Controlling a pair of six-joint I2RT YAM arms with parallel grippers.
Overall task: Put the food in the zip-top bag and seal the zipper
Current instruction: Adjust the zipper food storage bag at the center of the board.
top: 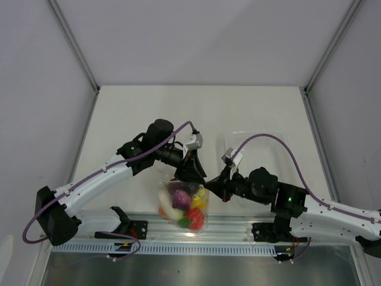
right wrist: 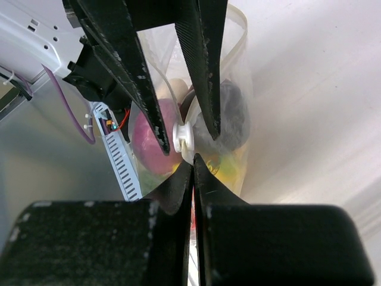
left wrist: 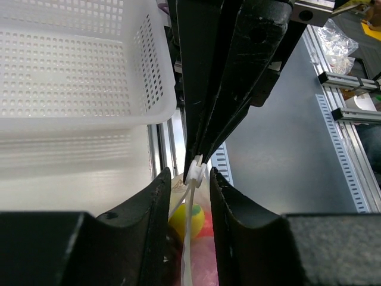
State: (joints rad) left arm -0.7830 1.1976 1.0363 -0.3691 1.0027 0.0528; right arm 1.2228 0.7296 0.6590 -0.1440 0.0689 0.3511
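Closest in the left wrist view, the left gripper (left wrist: 187,179) has its fingers (left wrist: 156,196) apart on either side of the zipper (left wrist: 195,171). Just ahead of them the right gripper (left wrist: 200,156) is pinched on that strip, and a white basket (left wrist: 77,71) sits off to the left. The right wrist view shows the zip-top bag (right wrist: 238,59) spreading beyond the closed tips, with the food (right wrist: 149,140) inside. From above, both arms bend inward and meet over the bag at the near edge of the table (top: 178,113), with open tabletop beyond them.

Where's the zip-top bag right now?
In the top view the zip-top bag is centre, by the near rail, under the left pincer, its top pinched by the right pincer.
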